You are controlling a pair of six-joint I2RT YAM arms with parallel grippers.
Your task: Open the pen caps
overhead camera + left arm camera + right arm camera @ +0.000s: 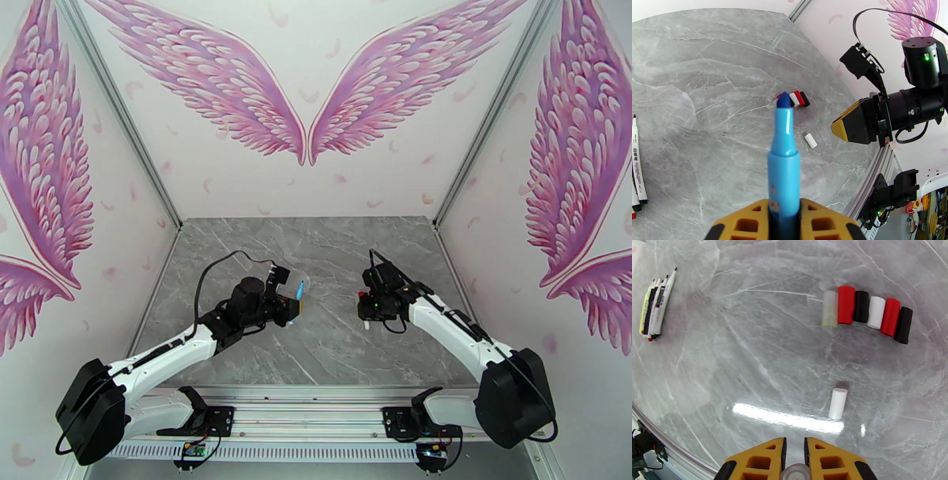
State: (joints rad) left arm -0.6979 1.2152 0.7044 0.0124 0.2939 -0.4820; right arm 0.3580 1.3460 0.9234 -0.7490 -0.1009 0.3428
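Marble table [750,366] bears 7 caps [877,312]; left gripper [785,215] clamps blue pen [784,158].

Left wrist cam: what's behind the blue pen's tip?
A row of caps lying on the table. White, red and black ones show to the right of the blue pen; its tip covers the rest of the row.

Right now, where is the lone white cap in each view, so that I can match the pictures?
Top: too small to tell.
Left wrist: lone white cap right of centre, to the right of the blue pen.
Right wrist: low, right of centre.
Shared landmark: the row of caps, beyond it in both wrist views.
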